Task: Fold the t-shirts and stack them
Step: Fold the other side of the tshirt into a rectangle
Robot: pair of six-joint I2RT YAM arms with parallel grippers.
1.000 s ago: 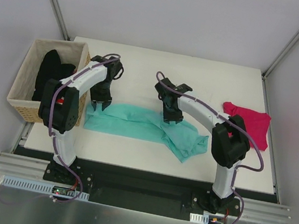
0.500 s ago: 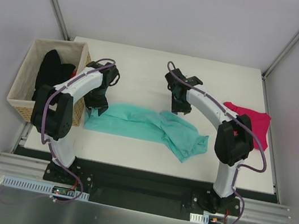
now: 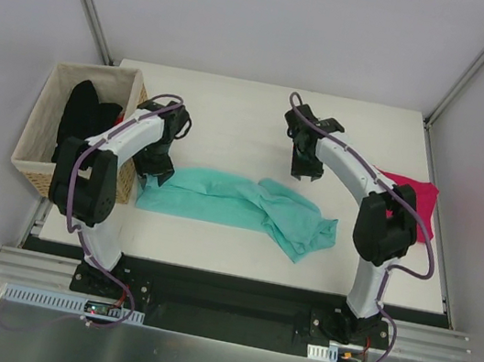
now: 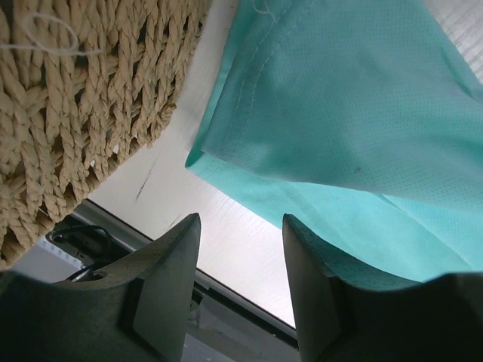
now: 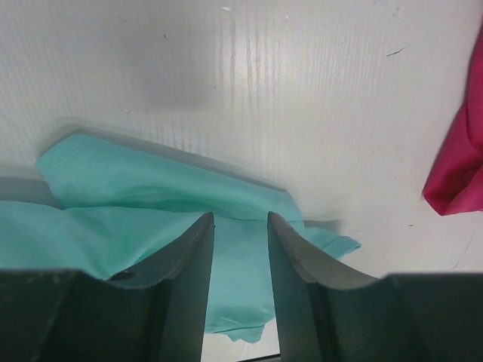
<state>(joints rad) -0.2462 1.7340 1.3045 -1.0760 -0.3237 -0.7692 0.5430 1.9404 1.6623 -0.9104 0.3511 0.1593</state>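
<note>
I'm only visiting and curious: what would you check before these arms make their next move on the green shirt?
1. Left gripper empty, fingers apart: ok.
2. Right gripper empty, clear of the cloth: ok.
3. Teal-green cloth t-shirt lying flat: not ok, its right end is bunched.
4. Magenta-pink cloth t-shirt out of the way: ok, at the white table's right edge.
5. Tan woven basket clear of the left gripper: cannot tell, they are very close.
</note>
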